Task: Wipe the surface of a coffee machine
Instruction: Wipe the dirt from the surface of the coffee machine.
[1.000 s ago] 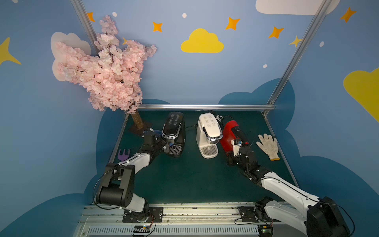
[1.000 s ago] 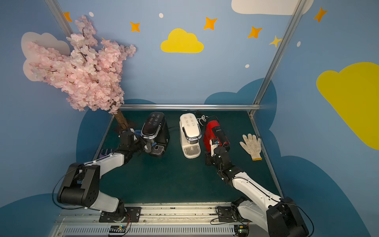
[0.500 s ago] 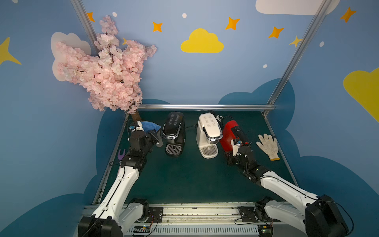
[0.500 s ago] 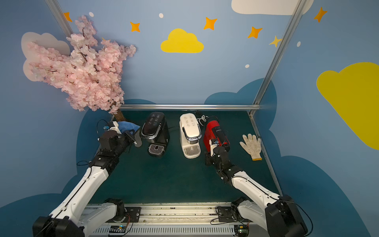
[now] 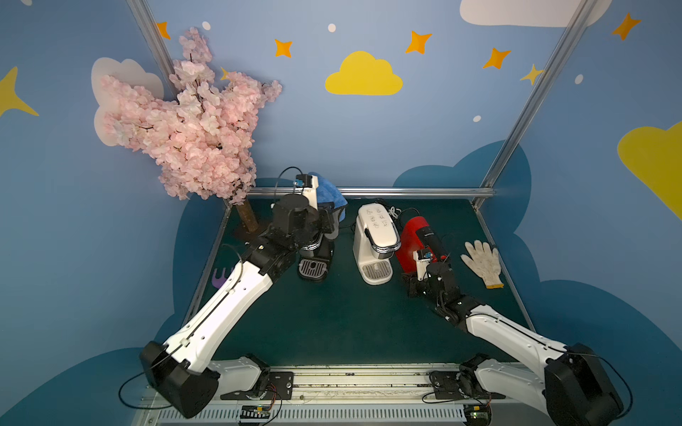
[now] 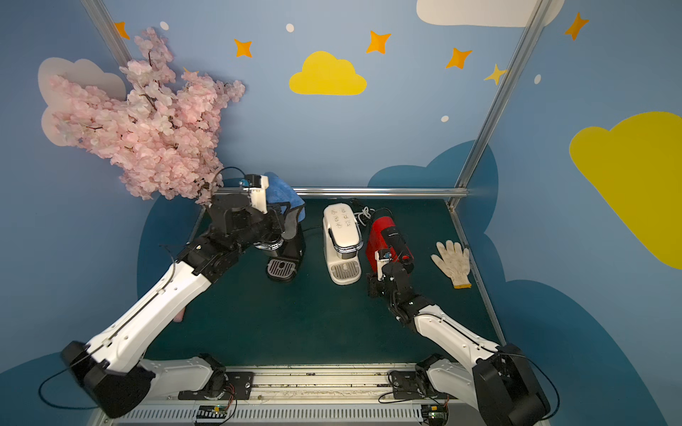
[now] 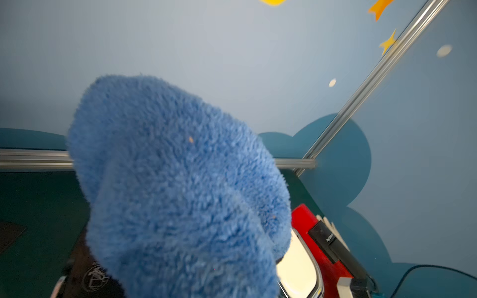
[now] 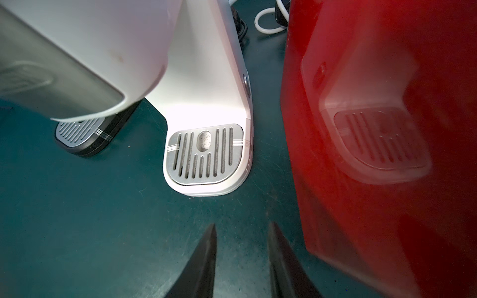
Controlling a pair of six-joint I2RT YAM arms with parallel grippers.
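- Left arm is way up compared with a second ago. Back then it sat low beside the black machine [image 5: 317, 258], and now the left gripper [image 5: 328, 217] hangs above that machine's top, near the back edge of the tabletop [image 5: 332, 324]. Right arm hasn't budged.
- Left gripper is pinched tight on a fluffy blue cloth [image 7: 180, 193], which flops over the fingers and fills most of the left wrist view.
- Coffee machine [image 5: 376, 236], the cream-white one, stands toward the back edge, about halfway along it, between the black machine and the red machine [image 5: 413, 232]. Cloth isn't touching it yet.
- Right gripper [image 8: 241, 258] sits low over the tabletop just in front of the red one. Its jaws are partly apart with nothing between them, facing the cream machine's drip grille [image 8: 205, 154].
- I'd call this the carry-over step: cloth in hand, wiping not started.
- Next move, my guess: swing the cloth toward the right edge past the black machine and lower it onto the rounded top. Then drag it with light pressure so the machine doesn't slide.
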